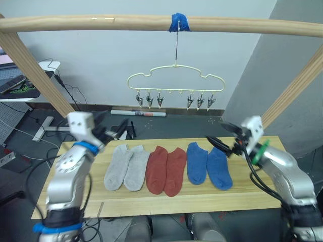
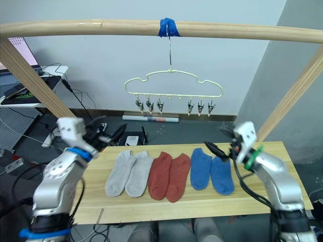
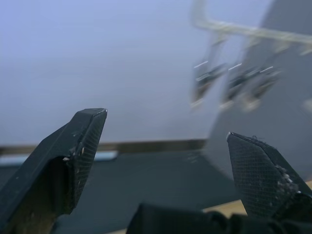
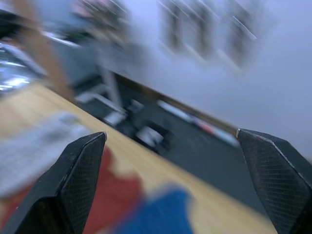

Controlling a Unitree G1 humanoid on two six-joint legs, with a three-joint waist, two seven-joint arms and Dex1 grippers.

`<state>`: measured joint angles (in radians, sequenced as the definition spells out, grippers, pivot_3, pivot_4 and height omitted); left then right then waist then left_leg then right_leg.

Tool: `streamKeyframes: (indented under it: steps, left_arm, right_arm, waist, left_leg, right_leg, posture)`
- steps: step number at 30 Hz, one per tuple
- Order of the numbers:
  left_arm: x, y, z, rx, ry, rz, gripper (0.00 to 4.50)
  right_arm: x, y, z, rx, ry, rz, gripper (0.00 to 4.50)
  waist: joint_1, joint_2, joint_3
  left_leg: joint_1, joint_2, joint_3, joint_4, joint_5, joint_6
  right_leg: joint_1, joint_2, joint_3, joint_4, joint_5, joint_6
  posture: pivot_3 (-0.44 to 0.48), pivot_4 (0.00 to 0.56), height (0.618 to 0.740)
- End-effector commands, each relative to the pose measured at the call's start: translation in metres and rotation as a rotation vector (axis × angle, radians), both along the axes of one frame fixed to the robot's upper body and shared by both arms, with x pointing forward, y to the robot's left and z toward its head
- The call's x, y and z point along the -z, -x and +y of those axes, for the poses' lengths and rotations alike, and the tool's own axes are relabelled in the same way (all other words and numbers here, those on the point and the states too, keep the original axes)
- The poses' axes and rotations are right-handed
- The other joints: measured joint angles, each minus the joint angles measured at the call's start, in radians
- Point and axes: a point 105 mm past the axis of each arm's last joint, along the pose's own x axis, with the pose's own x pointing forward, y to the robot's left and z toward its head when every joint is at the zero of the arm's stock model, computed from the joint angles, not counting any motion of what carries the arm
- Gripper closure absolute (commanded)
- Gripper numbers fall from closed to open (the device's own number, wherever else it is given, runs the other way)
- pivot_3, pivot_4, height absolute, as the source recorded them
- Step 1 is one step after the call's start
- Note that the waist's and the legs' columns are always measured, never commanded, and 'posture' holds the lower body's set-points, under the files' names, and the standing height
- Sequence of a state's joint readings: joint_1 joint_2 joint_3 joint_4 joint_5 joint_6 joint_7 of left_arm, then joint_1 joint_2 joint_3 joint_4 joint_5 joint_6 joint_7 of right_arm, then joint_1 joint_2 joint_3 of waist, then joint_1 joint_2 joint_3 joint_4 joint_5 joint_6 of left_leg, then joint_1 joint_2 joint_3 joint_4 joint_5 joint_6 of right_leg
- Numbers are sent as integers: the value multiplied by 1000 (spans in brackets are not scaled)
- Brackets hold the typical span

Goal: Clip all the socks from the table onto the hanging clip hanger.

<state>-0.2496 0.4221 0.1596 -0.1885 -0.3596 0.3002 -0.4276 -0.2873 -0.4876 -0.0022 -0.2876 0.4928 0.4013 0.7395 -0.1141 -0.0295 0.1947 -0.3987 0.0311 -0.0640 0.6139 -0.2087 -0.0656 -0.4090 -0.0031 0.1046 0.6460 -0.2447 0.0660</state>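
- Six socks lie flat in a row on the table (image 1: pixel 252 194): grey pair (image 1: pixel 126 167), red pair (image 1: pixel 166 170), blue pair (image 1: pixel 208 165).
- The clip hanger (image 1: pixel 175 80) hangs empty from the wooden pole (image 1: pixel 101 22) behind the table.
- The left gripper (image 1: pixel 115 132) and right gripper (image 1: pixel 218 137) are both spread wide, holding nothing, above the table's far edge.
- A good first step would likely be pinching one end sock by its cuff, leaving its neighbours undisturbed.

**No readable text in view**

No words, numbers, brand marks or signs could be read on any surface. The long pale strip (image 1: pixel 138 113) on the far floor carried dark and red markings, too small to make out.
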Motion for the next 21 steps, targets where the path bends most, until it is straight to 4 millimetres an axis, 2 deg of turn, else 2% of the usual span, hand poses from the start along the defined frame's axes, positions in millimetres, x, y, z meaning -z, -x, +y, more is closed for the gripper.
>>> streamKeyframes:
  steps: [1,4,8,21]
  left_arm:
    - [-10,-6,2,-8,-12,-40,35]
    - [-14,-15,-3,-4,2,-57,35]
    - [-16,-24,1,-29,20,-77,35]
    - [-8,-45,-3,-72,-8,-131,35]
  right_arm:
    - [-14,4,17,-53,-9,-61,0]
    - [-21,7,34,-107,-27,-77,0]
    - [-27,7,43,-130,-37,-84,0]
    - [-30,3,51,-132,-26,-98,0]
  waist:
    - [0,0,0]
    - [0,-1,2]
    - [0,-2,4]
    - [-1,-2,5]
  left_leg:
    - [0,0,0,-1,0,0]
    - [-2,0,0,-2,0,0]
    - [-3,0,-1,-2,-1,0]
    - [-3,0,-1,-2,0,0]
  right_leg:
    - [0,0,0,-1,1,1]
    - [-1,0,-1,-1,-1,2]
    - [-3,-1,-1,-1,-1,2]
    - [-3,-1,-2,0,-1,3]
  posture:
    - [-131,191,740]
    - [-140,193,740]
    - [-149,193,740]
    - [-160,186,740]
